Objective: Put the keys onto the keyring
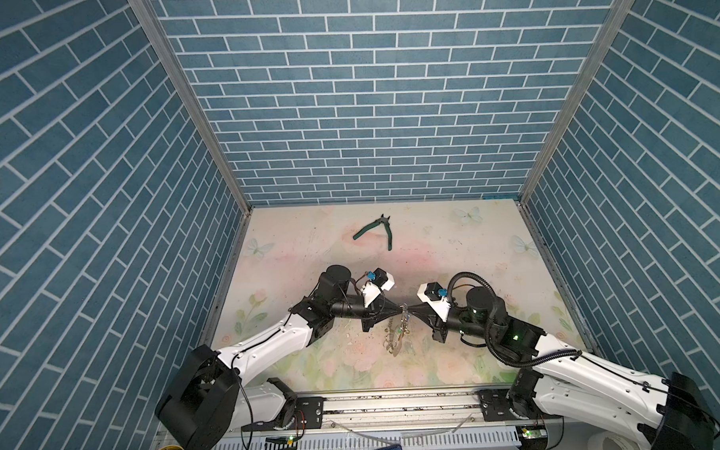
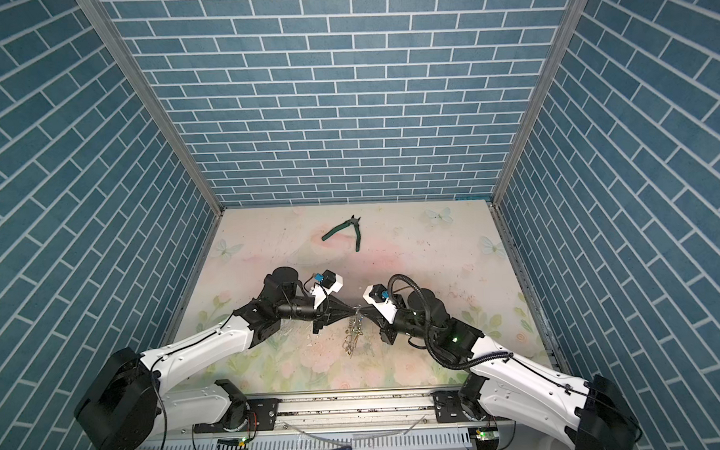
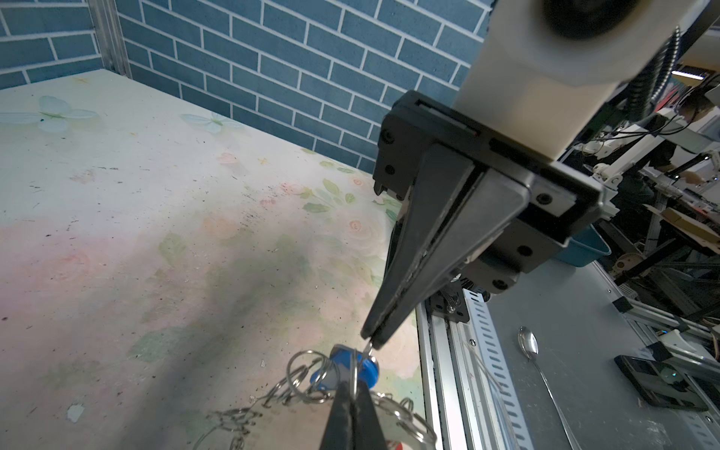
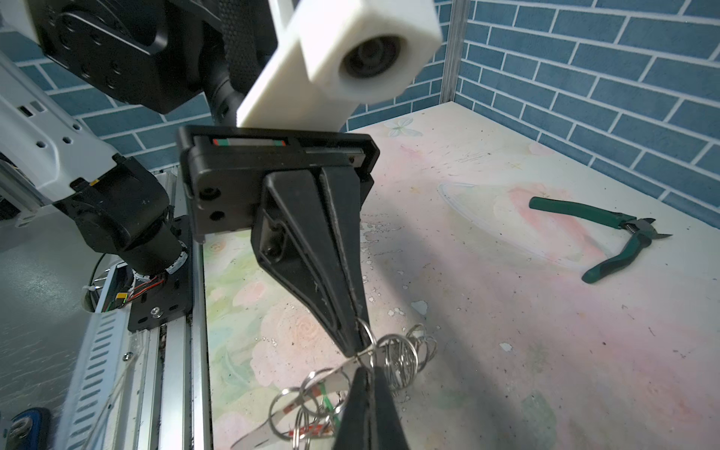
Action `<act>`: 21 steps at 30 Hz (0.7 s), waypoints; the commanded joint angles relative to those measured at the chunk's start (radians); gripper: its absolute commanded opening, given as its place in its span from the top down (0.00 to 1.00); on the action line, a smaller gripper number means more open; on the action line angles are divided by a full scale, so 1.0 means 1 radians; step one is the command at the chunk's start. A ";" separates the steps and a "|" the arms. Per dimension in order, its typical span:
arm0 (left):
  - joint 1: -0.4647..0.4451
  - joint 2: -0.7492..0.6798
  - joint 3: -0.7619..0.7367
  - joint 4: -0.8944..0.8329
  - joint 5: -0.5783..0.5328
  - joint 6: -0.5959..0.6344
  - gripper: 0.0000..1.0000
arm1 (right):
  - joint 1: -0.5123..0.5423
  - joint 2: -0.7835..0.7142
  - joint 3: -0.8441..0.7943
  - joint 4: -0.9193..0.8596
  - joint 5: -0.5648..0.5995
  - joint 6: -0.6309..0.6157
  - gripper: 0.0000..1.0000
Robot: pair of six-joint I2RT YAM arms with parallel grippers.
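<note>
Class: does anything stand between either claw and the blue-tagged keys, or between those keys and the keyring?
Nothing visible does. The left claw and right claw meet tip to tip, both shut on metal rings, with the keys at their tips and the keyring hanging from them. The pliers lie far off.

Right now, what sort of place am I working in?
Likely a robot lab test cell, not a real room: brick-print walls on metal posts box in a floral table, a mounting rail runs along its front, and cluttered workbenches show beyond.
</note>
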 commanded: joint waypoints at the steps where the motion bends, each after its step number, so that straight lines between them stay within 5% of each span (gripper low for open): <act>1: 0.006 -0.007 0.001 0.043 0.043 -0.021 1.00 | 0.007 -0.009 -0.024 0.033 0.030 -0.042 1.00; 7: 0.012 -0.006 0.007 0.018 0.027 -0.023 1.00 | 0.007 -0.063 -0.049 0.038 0.117 -0.051 1.00; 21: 0.011 0.024 0.015 0.040 0.029 -0.079 1.00 | 0.037 -0.005 -0.044 0.127 0.081 -0.030 1.00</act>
